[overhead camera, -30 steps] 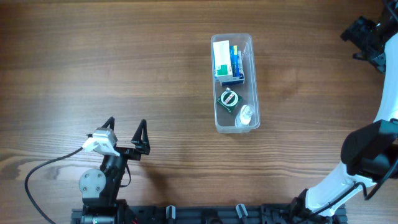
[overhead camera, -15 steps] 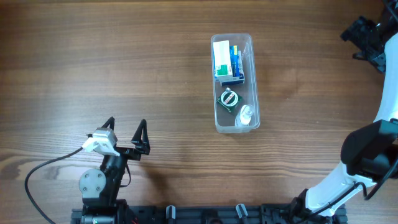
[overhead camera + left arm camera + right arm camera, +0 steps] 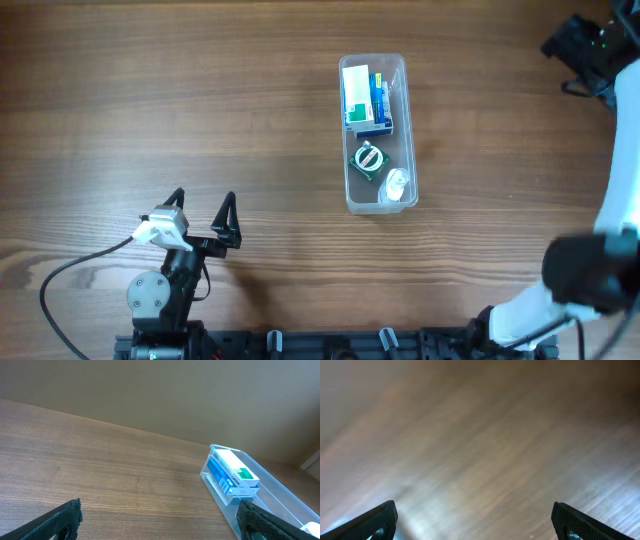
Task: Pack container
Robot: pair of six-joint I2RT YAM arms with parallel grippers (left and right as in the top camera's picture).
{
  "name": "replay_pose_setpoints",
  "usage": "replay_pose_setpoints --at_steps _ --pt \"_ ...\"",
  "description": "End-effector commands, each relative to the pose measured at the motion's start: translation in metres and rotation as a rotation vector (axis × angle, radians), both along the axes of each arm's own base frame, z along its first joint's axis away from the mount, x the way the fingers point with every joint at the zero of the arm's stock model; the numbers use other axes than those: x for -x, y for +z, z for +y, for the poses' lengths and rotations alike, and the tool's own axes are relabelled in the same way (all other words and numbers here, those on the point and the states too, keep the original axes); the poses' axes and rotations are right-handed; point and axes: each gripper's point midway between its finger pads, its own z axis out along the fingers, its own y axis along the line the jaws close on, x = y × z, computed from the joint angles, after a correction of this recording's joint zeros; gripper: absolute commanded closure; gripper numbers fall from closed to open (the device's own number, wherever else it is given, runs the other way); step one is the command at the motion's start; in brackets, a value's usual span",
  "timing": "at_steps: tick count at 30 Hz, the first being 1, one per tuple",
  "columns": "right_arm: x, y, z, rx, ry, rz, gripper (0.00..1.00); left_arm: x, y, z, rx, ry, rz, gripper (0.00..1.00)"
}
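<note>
Brown wood-grain counter [image 3: 200, 100] carried everything. The clear, long plastic container [image 3: 399, 115] lay right of centre, well apart from both arms. We judged it light, stiff and slick-walled, best taken across its narrow rim. On the left gripper [image 3: 203, 195] the jaws stood apart and empty; the right gripper [image 3: 474, 510] likewise. Inside: white-and-blue cardboard box [image 3: 362, 98], round green-and-white object [image 3: 367, 160], small clear bottle [image 3: 396, 186]. We saw nothing blocking approach.
</note>
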Motion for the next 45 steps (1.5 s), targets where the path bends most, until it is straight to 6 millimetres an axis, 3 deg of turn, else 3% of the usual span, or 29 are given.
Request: replay_pose_setpoints --at_steps 1,4,7,12,15,17,19,23,25,27,29,31,34,37,40,45 --pt "0.035 0.097 0.052 0.036 0.098 -0.243 0.00 0.001 0.000 0.000 -0.011 -0.004 -0.004 0.00" --pt "0.060 0.135 0.076 0.045 0.154 -0.350 0.00 0.001 0.000 0.000 -0.011 -0.004 -0.005 0.00" --pt "0.092 0.170 0.082 0.059 0.164 -0.456 0.00 0.001 0.000 0.000 -0.011 -0.004 -0.004 0.00" --pt "0.126 0.200 0.085 0.073 0.163 -0.555 0.00 0.001 0.000 0.000 -0.011 -0.004 -0.004 0.00" --pt "0.138 0.208 0.093 0.072 0.188 -0.586 0.00 0.001 0.000 0.000 -0.011 -0.004 -0.004 0.00" --pt "0.142 0.199 0.099 0.070 0.205 -0.580 0.00 0.001 0.000 0.000 -0.011 -0.004 -0.004 0.00" --pt "0.146 0.176 0.104 0.060 0.225 -0.537 0.00 0.001 0.000 0.000 -0.011 -0.004 -0.004 0.00" --pt "0.173 0.078 0.113 0.033 0.268 -0.335 0.00 0.001 0.000 0.000 -0.011 -0.004 -0.004 0.00" --pt "0.192 0.044 0.114 0.025 0.275 -0.256 0.01 0.001 0.000 0.000 -0.011 -0.004 -0.004 0.00" --pt "0.208 0.026 0.111 0.039 0.272 -0.217 0.00 0.001 0.000 0.000 -0.011 -0.004 -0.004 0.00" --pt "0.211 0.021 0.108 0.069 0.277 -0.267 0.00 0.001 0.000 0.000 -0.011 -0.004 -0.004 0.00" --pt "0.199 0.021 0.120 0.088 0.376 -0.340 0.00 0.001 0.000 0.000 -0.011 -0.004 -0.004 0.00" --pt "0.173 0.021 0.164 0.110 0.683 -0.561 0.00 0.001 0.000 0.000 -0.011 -0.004 -0.004 0.00" --pt "0.166 0.013 0.201 0.115 0.880 -0.808 0.00 0.001 0.000 0.000 -0.011 -0.004 -0.004 0.00" --pt "0.174 0.008 0.209 0.141 0.909 -0.990 0.00 0.001 0.000 0.000 -0.011 -0.004 -0.004 0.00" --pt "0.191 0.010 0.201 0.195 0.857 -1.141 0.00 0.001 0.000 0.000 -0.011 -0.004 -0.005 0.00"
